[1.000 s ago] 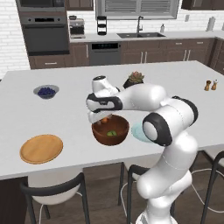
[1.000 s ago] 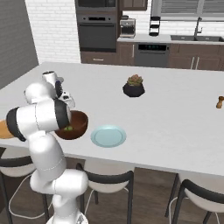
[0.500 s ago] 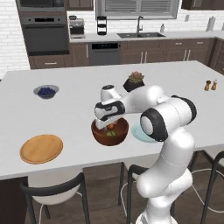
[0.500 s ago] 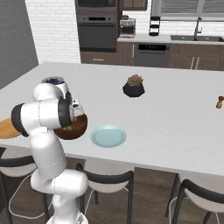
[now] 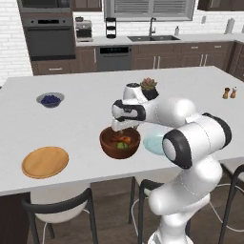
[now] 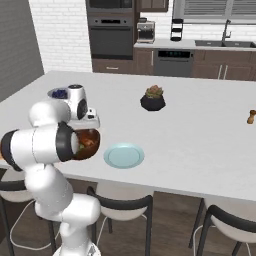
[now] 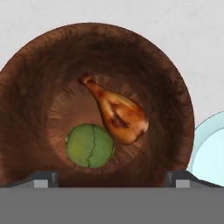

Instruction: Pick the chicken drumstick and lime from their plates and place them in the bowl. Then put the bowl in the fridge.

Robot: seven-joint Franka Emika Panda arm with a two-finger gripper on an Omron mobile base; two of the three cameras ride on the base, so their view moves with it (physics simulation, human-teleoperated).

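Pincer [image 7: 112, 181] above the filled bowl [image 5: 120, 142], both foods already inside.

Fingertips [image 7: 41, 178] stand wide apart at either side of the hand view, released and holding nothing, directly over the bowl near the front edge of the table [image 5: 86, 119]. Chicken drumstick [image 7: 117, 114] and lime [image 7: 89, 145] lie touching on the bowl's floor, so the first half of the task looks complete. Just beside the bowl sits the bare pale blue-green plate [image 6: 124, 155]; farther along the table lies the bare wooden plate [image 5: 45, 162]. Remaining, by judgement: gripping the bowl and carrying it to the fridge.
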